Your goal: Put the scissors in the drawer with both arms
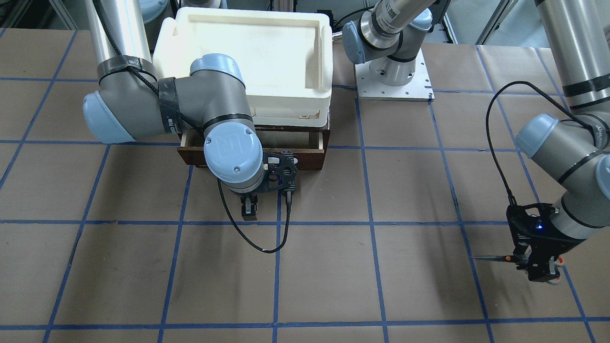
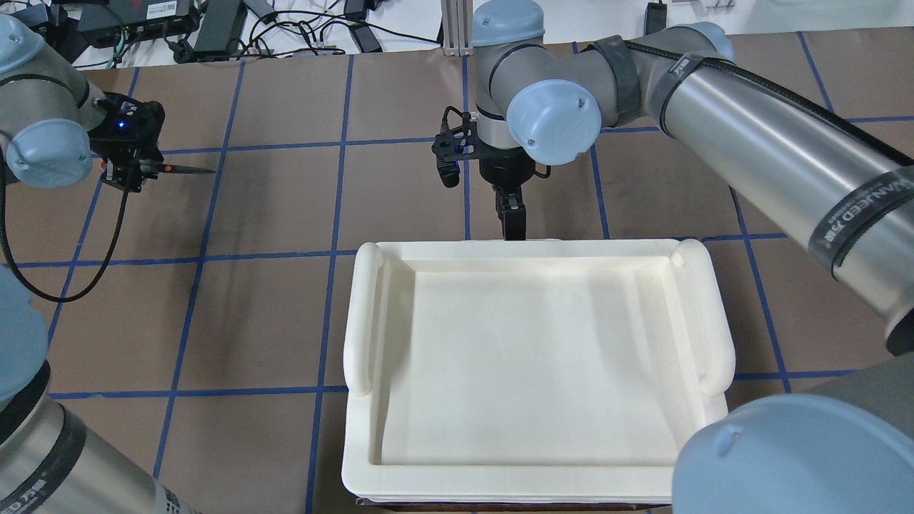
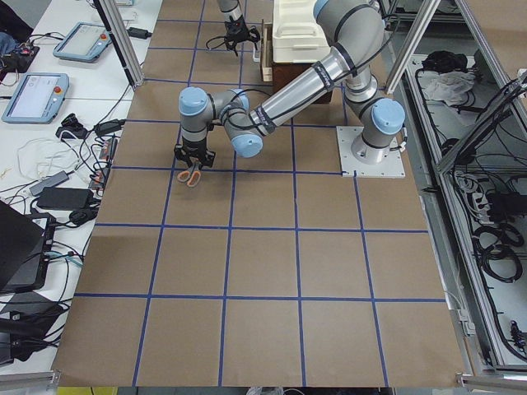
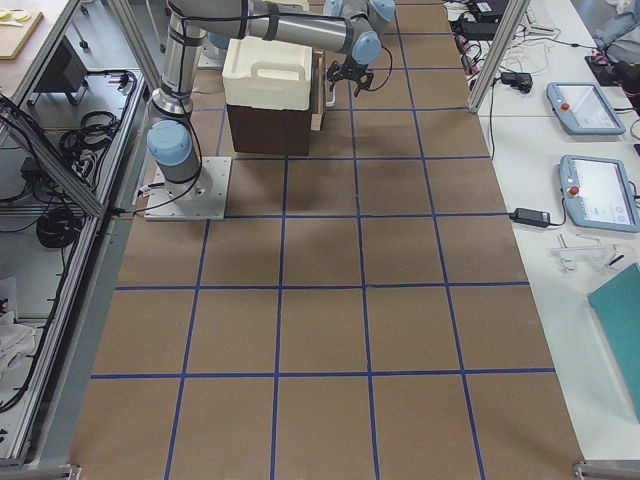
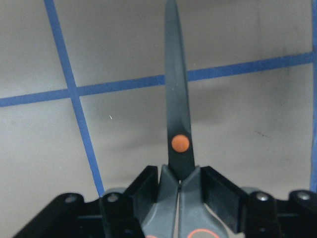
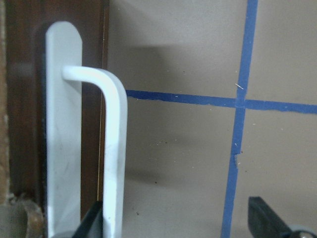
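Scissors [image 5: 177, 114] (handles half-hidden) in left claw [image 5: 178, 176]

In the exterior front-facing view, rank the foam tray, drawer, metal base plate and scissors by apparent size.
1. white foam tray
2. drawer, partly hidden by the tray and the right arm
3. metal base plate
4. scissors, handles mostly inside the left pincer
The tray sits higher, nearer the camera, yet its lead is plain.

We see the scissors [image 1: 508, 258] with dark blades closed and level, orange pivot dot showing. The left gripper [image 1: 541, 270] clamps their grey handles, well apart from the drawer [image 1: 310, 159], off to the robot's left. The dark brown drawer sits pulled partly out, its white bar handle [image 6: 115, 148] on its front.
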Motion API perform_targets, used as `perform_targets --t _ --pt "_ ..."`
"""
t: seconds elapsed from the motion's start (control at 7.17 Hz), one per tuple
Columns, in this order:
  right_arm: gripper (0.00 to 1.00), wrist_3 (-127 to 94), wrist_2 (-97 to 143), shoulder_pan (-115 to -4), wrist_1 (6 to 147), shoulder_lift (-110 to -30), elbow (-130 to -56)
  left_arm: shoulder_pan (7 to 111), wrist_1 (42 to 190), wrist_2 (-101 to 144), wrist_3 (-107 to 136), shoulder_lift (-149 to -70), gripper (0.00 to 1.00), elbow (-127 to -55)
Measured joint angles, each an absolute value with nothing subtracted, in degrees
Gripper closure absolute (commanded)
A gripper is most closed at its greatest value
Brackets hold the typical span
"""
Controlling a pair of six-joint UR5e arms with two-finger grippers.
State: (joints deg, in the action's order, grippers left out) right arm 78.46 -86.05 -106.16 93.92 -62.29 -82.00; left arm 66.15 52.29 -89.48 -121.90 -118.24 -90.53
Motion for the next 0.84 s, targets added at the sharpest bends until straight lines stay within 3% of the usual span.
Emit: perform_targets --t 0.84 --pt "0.00 78.81 -85.67 -104.65 95.93 -58.99 -77.01 67.14 52.73 -89.52 -119.77 -118.46 1.00 -90.70"
